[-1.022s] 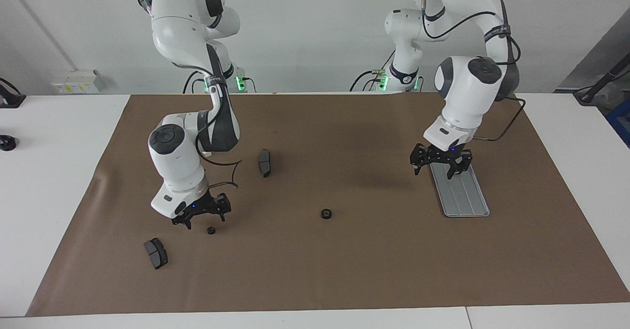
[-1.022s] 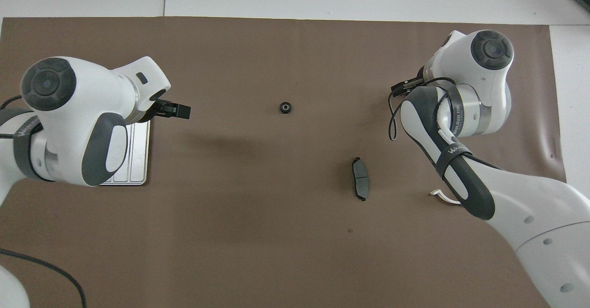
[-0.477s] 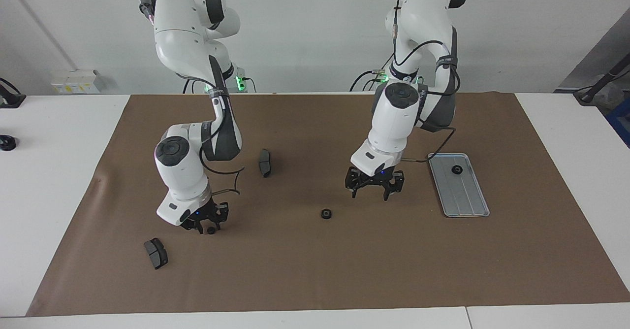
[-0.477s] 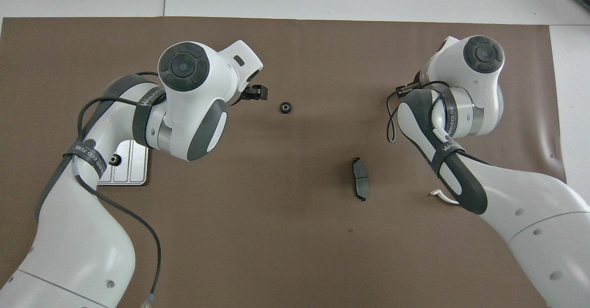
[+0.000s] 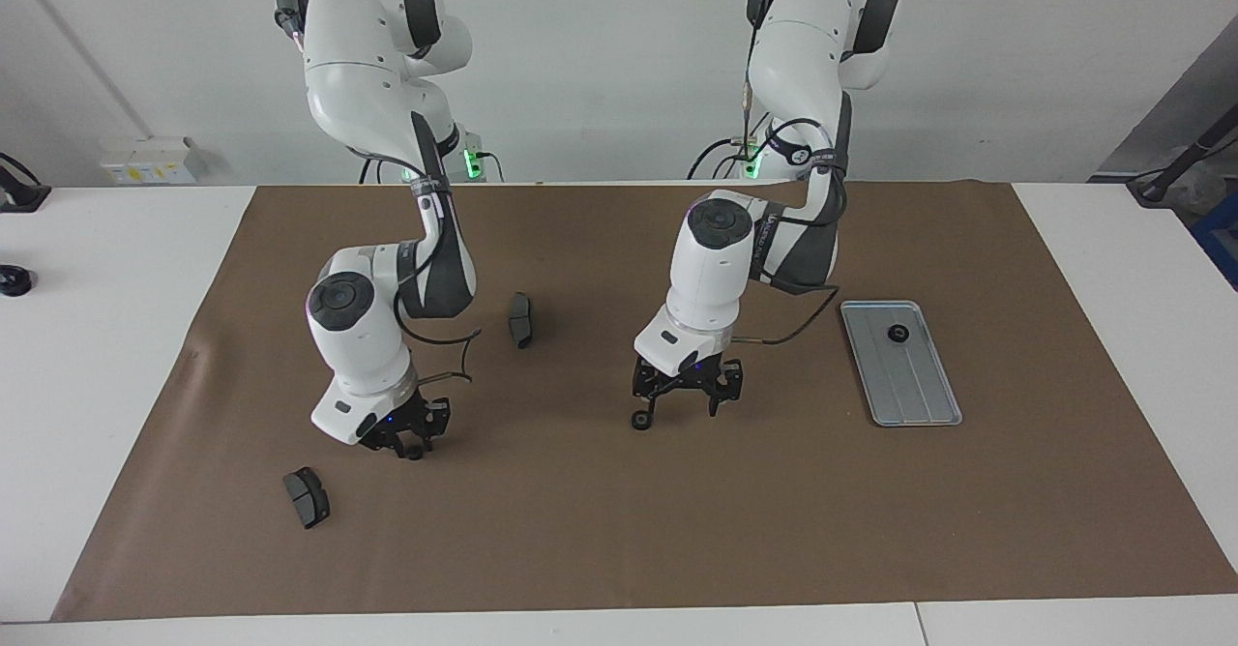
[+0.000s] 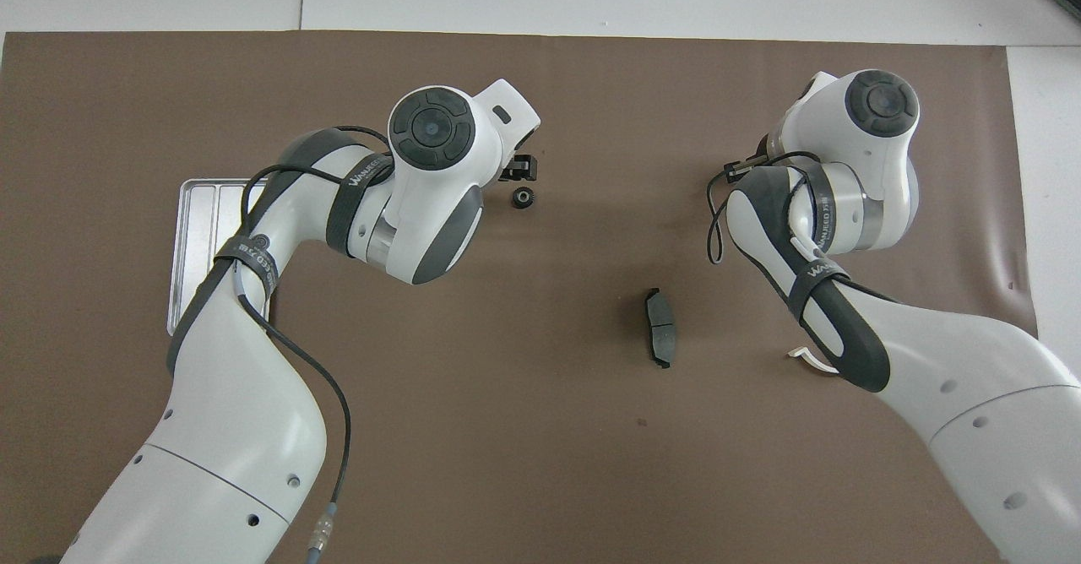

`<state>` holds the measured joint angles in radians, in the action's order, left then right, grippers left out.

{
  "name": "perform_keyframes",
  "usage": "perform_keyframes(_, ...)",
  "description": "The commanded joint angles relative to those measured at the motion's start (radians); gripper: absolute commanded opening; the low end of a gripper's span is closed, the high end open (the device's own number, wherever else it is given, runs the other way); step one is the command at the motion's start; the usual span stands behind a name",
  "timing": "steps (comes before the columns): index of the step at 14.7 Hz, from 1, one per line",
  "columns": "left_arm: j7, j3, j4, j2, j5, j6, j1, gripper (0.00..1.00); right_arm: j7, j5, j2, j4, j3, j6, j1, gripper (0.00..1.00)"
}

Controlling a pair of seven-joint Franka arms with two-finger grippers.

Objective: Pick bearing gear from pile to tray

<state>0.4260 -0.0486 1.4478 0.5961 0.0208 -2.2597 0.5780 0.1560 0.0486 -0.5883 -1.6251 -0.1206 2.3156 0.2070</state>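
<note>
Off the tray (image 5: 914, 390) and across to mid-frame with the left gripper (image 5: 680, 406) within the last second; now low over the desk (image 5: 619, 530), jaws spread, one fingertip just beside a bearing gear (image 5: 639, 422) at the centre of the facing view, not yet around it. Left in the upper end of the tray, toward the left arm's end of the desk: one black gear (image 5: 899, 334), hidden under the arm a second ago, so judged freshly delivered. Lower too with the right gripper (image 5: 404, 438), in the lower part of the frame toward the right arm's end, now directly over a third small gear (image 5: 414, 453) rather than beside it; impossible to tell whether those jaws are spread or pinching. Unmoved: two dark pads (image 5: 520, 319) and, in the overhead view, a white bracket (image 6: 812, 361). For the task, by judgement: one gear home, two left on the desk, each with a gripper at it; next, probably, centring the spread jaws on the middle gear before closing
</note>
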Motion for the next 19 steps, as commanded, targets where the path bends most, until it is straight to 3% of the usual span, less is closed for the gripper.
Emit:
perform_keyframes(1, 0.077, -0.020, -0.015, 0.069, 0.022, -0.038, 0.052, 0.96, 0.022, 0.017, -0.001, -0.012, 0.012, 0.027, -0.018, 0.00)
perform_keyframes(6, 0.102, -0.020, -0.023, 0.109, 0.024, -0.090, 0.068, 0.96, -0.078, 0.016, 0.013, -0.004, 0.012, 0.021, 0.000, 0.00)
perform_keyframes(9, 0.103, -0.019, -0.018, 0.114, 0.025, -0.109, 0.083, 0.92, -0.203, 0.016, 0.073, -0.004, 0.012, -0.031, 0.002, 0.00)
perform_keyframes(11, 0.112, -0.019, -0.012, 0.113, 0.025, -0.123, 0.086, 0.80, -0.269, 0.016, 0.129, -0.004, 0.012, -0.089, 0.005, 0.00)
perform_keyframes(13, 0.114, -0.019, -0.012, 0.113, 0.025, -0.124, 0.086, 0.57, -0.326, 0.016, 0.182, -0.004, 0.012, -0.157, 0.014, 0.00)
perform_keyframes(16, 0.114, -0.020, 0.005, 0.105, 0.048, -0.109, 0.086, 0.46, -0.349, 0.016, 0.228, -0.006, 0.012, -0.220, 0.017, 0.00)
perform_keyframes(19, 0.114, -0.025, 0.034, 0.068, 0.051, -0.060, 0.080, 0.12, -0.392, 0.014, 0.231, -0.003, 0.013, -0.229, 0.035, 0.00)
